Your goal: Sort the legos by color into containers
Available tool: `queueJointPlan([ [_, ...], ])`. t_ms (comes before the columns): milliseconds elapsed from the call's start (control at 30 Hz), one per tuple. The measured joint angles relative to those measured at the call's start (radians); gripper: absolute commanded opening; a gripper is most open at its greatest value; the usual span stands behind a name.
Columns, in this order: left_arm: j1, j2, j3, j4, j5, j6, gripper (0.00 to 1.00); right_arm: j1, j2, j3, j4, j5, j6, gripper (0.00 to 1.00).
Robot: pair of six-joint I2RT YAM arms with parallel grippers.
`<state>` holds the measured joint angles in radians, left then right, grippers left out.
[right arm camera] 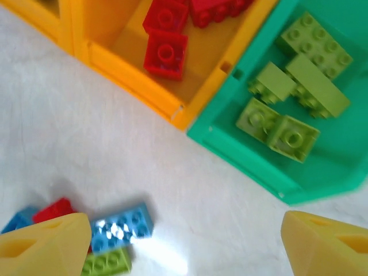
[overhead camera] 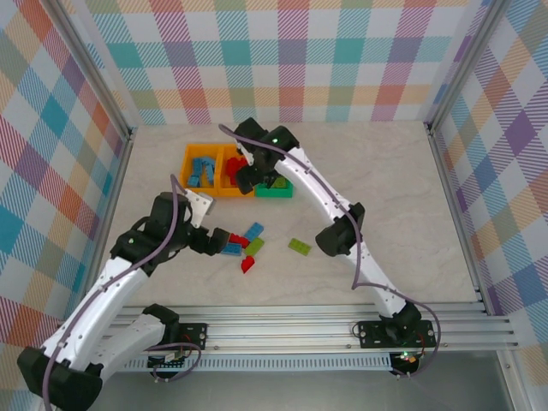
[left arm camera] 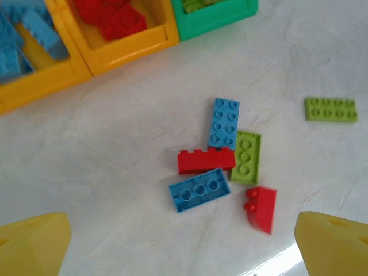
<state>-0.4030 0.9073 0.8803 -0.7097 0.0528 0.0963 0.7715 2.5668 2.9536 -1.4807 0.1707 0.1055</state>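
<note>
Left fingers (left arm camera: 34, 244) and right fingers (right arm camera: 325, 244) both gape empty. 5 legos (left arm camera: 221, 164) huddle on the bench (left arm camera: 103, 172) short of the bins (left arm camera: 129, 49). I'd straddle the nearest blue brick (left arm camera: 199, 190) squarely, clear of its red neighbour (left arm camera: 195, 161).

Left hand (left arm camera: 184, 253) spread wide, empty, right hand (right arm camera: 187, 247) likewise, both pointing downward

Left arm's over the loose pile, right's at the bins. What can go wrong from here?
1. The red brick touches the long blue brick and lime brick; closing the open left gripper there may pinch or shove a neighbour, mixing colours.
2. The right gripper hangs before the middle bin, on the left arm's likely route; the arms might clash.
</note>
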Motion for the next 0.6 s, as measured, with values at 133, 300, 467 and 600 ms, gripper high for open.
queueJointPlan([
  [133,-0.002,0.09,0.034,0.014,-0.014,-0.334,0.84,-0.005,-0.224,-0.234,0.008,0.006,-0.047,0.94],
  [300,-0.015,0.075,-0.077,0.063,-0.033,-0.719,0.74,-0.01,-0.654,-0.813,0.161,-0.032,-0.072,1.0],
  [467,-0.058,0.128,-0.12,0.06,-0.051,-0.988,0.63,-0.011,-0.996,-1.236,0.312,-0.151,-0.026,1.0],
  [600,-0.136,0.203,-0.166,0.124,-0.053,-1.138,0.59,-0.01,-1.116,-1.416,0.405,-0.218,0.046,1.0],
])
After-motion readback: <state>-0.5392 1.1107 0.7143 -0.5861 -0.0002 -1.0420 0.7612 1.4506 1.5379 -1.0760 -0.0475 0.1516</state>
